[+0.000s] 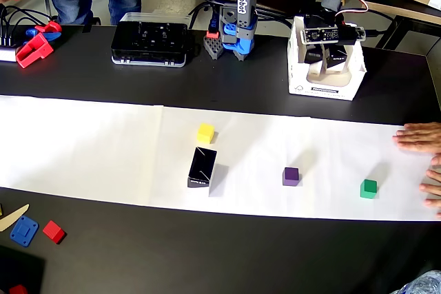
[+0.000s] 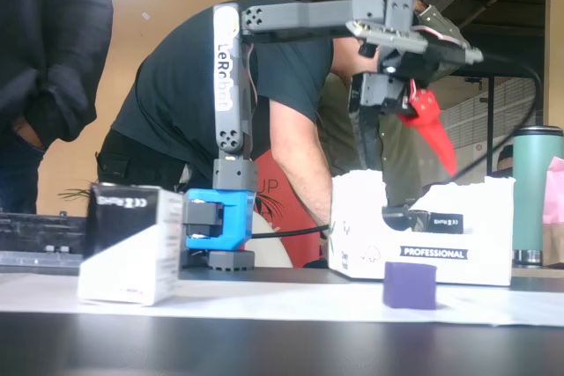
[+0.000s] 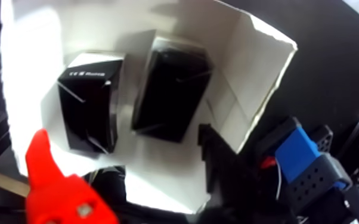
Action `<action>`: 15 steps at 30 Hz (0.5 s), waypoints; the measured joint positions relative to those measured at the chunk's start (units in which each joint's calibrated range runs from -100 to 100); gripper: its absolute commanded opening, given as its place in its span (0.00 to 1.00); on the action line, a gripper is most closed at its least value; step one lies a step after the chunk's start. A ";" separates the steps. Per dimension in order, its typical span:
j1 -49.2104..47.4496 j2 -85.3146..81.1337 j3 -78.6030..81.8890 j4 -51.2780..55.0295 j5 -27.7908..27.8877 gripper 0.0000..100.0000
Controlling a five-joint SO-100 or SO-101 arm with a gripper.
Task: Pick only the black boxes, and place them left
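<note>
One black box (image 1: 202, 167) stands on the white paper strip near the middle; in the fixed view it stands at the left (image 2: 132, 210). The white bin (image 1: 324, 90) stands at the back right in the overhead view and shows in the fixed view (image 2: 361, 235). The wrist view looks down into the bin (image 3: 241, 71), where two black boxes (image 3: 89, 101) (image 3: 170, 92) lie side by side. My gripper (image 1: 326, 56) hangs over the bin, also seen in the fixed view (image 2: 397, 143) and the wrist view (image 3: 122, 134). It is open and holds nothing, with the red finger (image 3: 45, 173) apart from the black one.
A yellow cube (image 1: 205, 133), a purple cube (image 1: 291, 175) and a green cube (image 1: 368, 189) sit on the paper. A person's hand (image 1: 422, 135) rests at its right end. A flat black device case (image 1: 150, 43) lies at the back, with red and blue parts (image 1: 34, 46) at the far left.
</note>
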 measured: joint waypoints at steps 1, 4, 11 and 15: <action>0.00 -1.15 0.00 0.00 0.54 0.47; 0.18 -4.76 0.00 0.68 2.25 0.47; 9.60 -10.17 0.00 0.76 9.33 0.47; 16.61 -10.50 -3.62 0.84 14.07 0.47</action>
